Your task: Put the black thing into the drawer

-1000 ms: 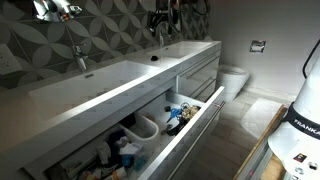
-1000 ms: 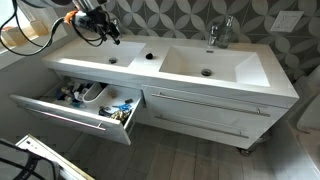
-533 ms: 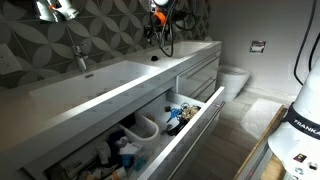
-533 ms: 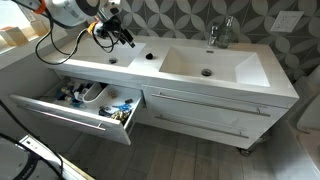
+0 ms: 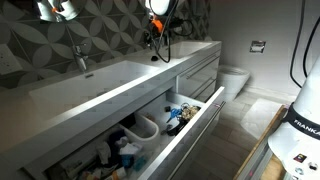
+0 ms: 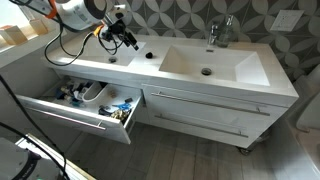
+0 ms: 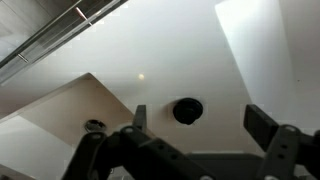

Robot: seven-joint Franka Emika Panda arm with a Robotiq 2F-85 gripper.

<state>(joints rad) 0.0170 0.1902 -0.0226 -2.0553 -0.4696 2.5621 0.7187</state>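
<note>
Foreground: drawer [image 6: 62, 116] open, cluttered, below countertop [image 6: 272, 78]. Mid: black thing [image 6: 150, 56] on countertop between 2 basins, not yet grasped. Beyond: gripper [image 6: 130, 40] hovering just above it, fingers [image 7: 262, 128] spread wide, empty. Step judged: approach for grasp. Next: centre over it, descend, close, carry to drawer.

White vanity countertop [image 6: 150, 68], tiny black thing [image 6: 150, 56] lying between its basins [image 6: 210, 62]
</note>
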